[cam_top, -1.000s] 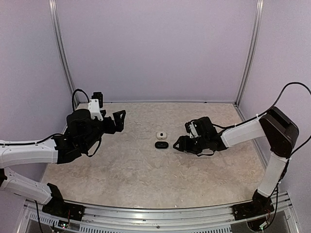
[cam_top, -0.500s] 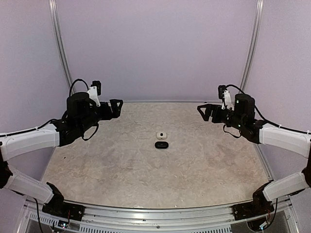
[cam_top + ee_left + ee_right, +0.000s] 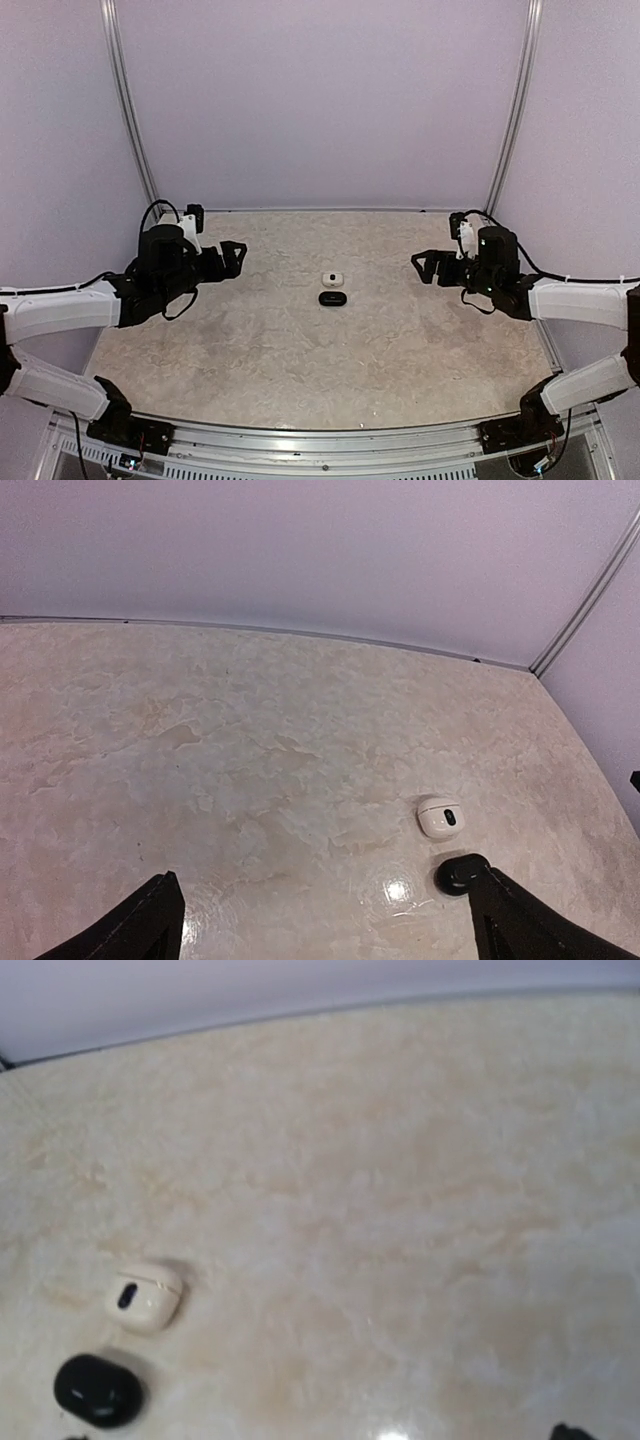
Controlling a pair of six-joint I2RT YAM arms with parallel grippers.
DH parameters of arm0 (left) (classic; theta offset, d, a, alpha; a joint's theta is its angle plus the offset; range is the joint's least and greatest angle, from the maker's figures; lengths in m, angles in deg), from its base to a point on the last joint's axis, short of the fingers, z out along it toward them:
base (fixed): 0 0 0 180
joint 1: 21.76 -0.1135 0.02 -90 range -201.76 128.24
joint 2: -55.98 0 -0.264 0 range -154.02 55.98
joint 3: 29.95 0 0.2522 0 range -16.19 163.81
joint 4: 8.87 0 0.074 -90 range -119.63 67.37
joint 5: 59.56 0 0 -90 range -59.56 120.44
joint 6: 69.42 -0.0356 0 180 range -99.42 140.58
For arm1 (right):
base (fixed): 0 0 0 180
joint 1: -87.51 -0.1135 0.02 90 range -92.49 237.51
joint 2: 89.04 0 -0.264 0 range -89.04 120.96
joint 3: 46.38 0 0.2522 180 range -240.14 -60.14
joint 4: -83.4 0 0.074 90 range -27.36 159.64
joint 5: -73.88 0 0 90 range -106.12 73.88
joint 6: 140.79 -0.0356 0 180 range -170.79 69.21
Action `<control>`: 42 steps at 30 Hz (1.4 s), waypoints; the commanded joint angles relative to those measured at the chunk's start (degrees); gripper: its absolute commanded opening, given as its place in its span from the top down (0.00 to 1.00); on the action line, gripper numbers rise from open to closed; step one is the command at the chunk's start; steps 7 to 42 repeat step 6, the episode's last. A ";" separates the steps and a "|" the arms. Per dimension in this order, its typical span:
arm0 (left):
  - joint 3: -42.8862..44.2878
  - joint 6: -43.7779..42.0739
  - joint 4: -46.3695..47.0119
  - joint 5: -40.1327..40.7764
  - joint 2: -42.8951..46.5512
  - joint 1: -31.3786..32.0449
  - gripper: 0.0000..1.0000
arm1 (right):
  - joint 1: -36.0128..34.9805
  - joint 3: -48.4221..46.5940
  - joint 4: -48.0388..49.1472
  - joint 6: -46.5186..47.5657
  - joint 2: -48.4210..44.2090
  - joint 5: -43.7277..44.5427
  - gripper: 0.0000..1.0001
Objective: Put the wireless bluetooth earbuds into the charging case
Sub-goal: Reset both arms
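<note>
Evidently no step is in hand: both arms hover at the sides, holding nothing.
We see the left gripper (image 3: pixel 238 257) at nine o'clock, fingers wide and empty; the right gripper (image 3: pixel 421 268) at three o'clock looks spread too. Mid-table (image 3: pixel 300 380), the white case (image 3: pixel 333 278) sits just at twelve o'clock of the black case (image 3: pixel 332 298), both seemingly shut. No earbuds show, so we judge that a case needs opening next.

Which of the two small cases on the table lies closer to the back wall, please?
The white case, the one with a dark spot on its top. It sits just behind the black case, which lies on the near side, towards the arms.
</note>
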 commanded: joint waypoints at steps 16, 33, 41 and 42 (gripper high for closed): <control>1.01 1.59 2.16 0.85 -1.06 -0.40 0.01 | 0.28 2.42 7.86 -0.76 -0.46 -1.26 0.01; 1.01 1.59 2.16 0.85 -1.06 -0.40 0.01 | 0.28 2.42 7.86 -0.76 -0.46 -1.26 0.01; 1.01 1.59 2.16 0.85 -1.06 -0.40 0.01 | 0.28 2.42 7.86 -0.76 -0.46 -1.26 0.01; 1.01 1.59 2.16 0.85 -1.06 -0.40 0.01 | 0.28 2.42 7.86 -0.76 -0.46 -1.26 0.01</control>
